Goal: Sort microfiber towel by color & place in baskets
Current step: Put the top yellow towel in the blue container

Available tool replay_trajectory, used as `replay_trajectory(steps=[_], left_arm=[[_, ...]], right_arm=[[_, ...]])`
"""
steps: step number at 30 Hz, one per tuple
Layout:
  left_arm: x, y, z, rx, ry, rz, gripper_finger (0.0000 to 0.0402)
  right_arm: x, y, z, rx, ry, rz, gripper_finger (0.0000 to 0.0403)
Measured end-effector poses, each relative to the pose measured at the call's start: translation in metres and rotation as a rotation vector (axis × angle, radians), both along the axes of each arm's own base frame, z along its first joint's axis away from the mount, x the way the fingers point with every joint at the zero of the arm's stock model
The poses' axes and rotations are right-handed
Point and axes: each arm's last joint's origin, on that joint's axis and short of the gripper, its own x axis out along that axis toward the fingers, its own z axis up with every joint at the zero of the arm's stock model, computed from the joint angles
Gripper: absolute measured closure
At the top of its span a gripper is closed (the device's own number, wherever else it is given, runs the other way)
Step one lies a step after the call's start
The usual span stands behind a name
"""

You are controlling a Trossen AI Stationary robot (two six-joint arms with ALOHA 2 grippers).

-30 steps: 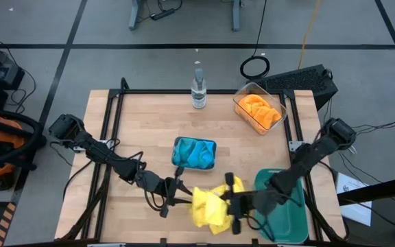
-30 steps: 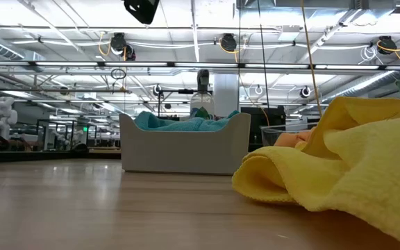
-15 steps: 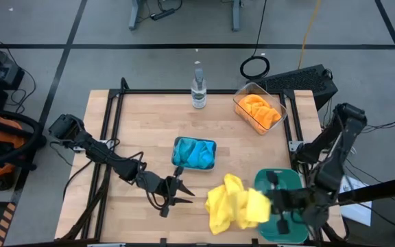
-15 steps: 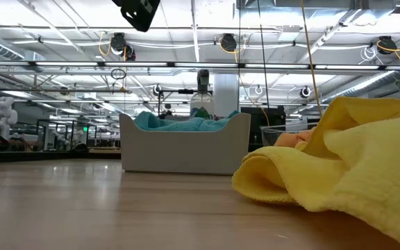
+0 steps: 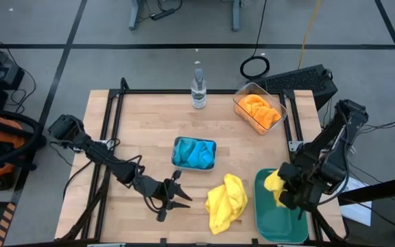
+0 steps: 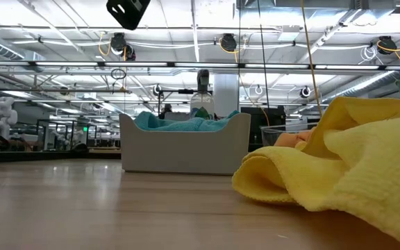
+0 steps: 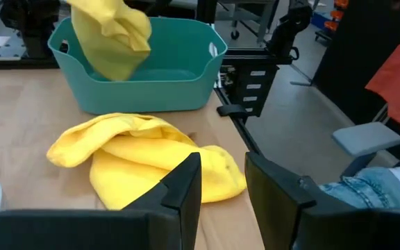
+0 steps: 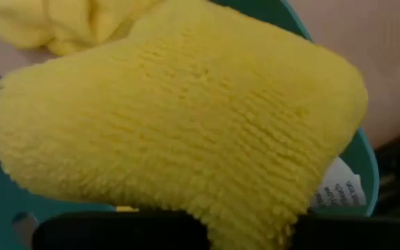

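The wooden bench [image 5: 149, 123] carries three baskets. The dark green basket [image 5: 269, 223], largest, sits at the right near corner; above it the right pincer [image 5: 283, 192] is clamped on a fuzzy yellow towel [image 5: 274, 182]. A second yellow towel [image 5: 226, 202] lies crumpled beside that basket. The grey-blue basket [image 5: 195, 153] holds blue towels; the clear basket [image 5: 258, 108], orange ones. The left pincer [image 5: 177, 197] hovers empty, fingers slightly apart.

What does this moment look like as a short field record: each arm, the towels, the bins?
right gripper: shut on a yellow towel, above the green bin
left gripper: empty, jaws slightly apart, well above the table
second yellow towel: lying on the table beside the green bin
grey-blue bin: blue towels
clear bin: orange towels
bottle: upright at the far edge
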Motion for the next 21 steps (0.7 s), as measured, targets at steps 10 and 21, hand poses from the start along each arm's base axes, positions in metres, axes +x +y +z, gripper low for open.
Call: replay_trajectory(steps=[10, 21], left_arm=[[-0.002, -0.003, 0.0, 0.006, -0.004, 0.011, 0.0283], [-0.001, -0.001, 0.0, 0.06, -0.029, -0.001, 0.0283]], right_arm=[[0.027, 0.013, -0.028, -0.011, 0.216, -0.139, 0.0383], [0.06, 0.021, -0.066, -0.051, 0.404, -0.193, 0.0297]])
